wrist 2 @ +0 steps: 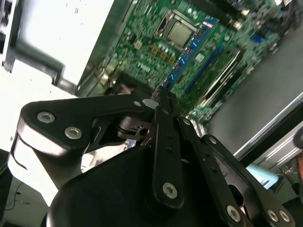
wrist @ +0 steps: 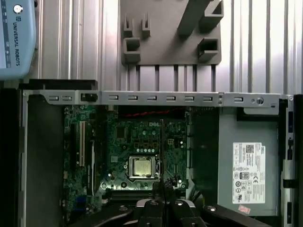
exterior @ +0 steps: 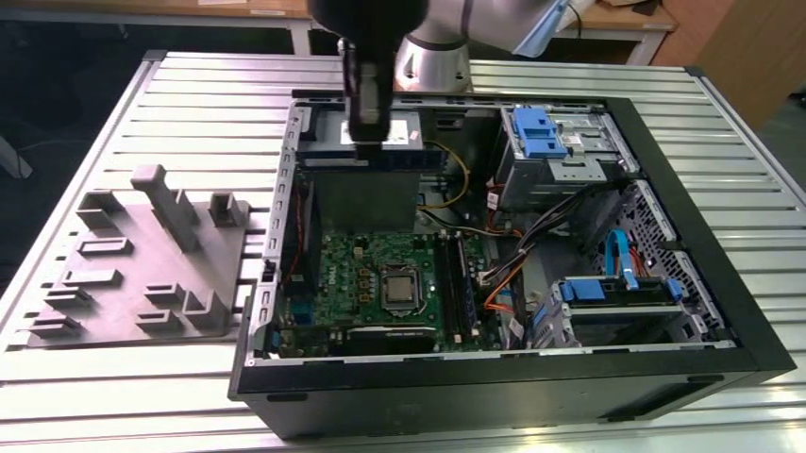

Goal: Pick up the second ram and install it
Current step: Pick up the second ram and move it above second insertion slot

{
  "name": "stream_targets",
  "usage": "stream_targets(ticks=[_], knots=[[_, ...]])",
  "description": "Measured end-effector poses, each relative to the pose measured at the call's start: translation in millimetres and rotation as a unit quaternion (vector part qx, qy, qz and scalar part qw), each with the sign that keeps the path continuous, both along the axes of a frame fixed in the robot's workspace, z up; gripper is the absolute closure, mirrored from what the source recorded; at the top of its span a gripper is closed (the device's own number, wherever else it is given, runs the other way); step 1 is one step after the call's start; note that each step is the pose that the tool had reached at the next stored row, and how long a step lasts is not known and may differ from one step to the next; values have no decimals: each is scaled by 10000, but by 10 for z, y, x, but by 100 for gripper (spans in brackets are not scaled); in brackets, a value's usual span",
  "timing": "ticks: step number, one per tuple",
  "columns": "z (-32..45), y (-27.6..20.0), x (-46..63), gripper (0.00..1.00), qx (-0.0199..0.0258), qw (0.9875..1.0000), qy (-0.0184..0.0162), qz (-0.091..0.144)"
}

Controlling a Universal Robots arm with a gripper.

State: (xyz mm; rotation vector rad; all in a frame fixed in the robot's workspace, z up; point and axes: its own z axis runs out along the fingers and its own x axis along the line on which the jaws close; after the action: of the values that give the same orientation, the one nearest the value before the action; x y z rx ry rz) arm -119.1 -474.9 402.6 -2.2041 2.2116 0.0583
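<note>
Pincer [wrist 2: 158, 94] is pinching the second ram [wrist 2: 194, 45] near its middle; the blue-green stick projects on both sides of the pressed-together fingers. In the exterior view, the stick [exterior: 403, 158] hangs level under the pincer [exterior: 369, 132], above the far part of the open computer case [exterior: 504, 396] and clear of the motherboard [exterior: 365, 274]. In the first wrist view, the stick [wrist: 162, 146] shows edge-on over the processor [wrist: 142, 166].

Progress: pick-up is complete. Installation is not done; the stick is in the air, well apart from the long slots [exterior: 454, 283] beside the processor, and not seated.
</note>
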Motion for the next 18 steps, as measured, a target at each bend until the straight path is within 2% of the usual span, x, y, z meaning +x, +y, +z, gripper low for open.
stream_targets(ticks=[4,10,12,18], knots=[[-15,0,154,89,1,10000,0,0],[-18,0,166,89,0,10000,0,-3],[-25,1,182,89,1,10000,13,-8],[-91,0,213,89,1,9999,21,-144]])
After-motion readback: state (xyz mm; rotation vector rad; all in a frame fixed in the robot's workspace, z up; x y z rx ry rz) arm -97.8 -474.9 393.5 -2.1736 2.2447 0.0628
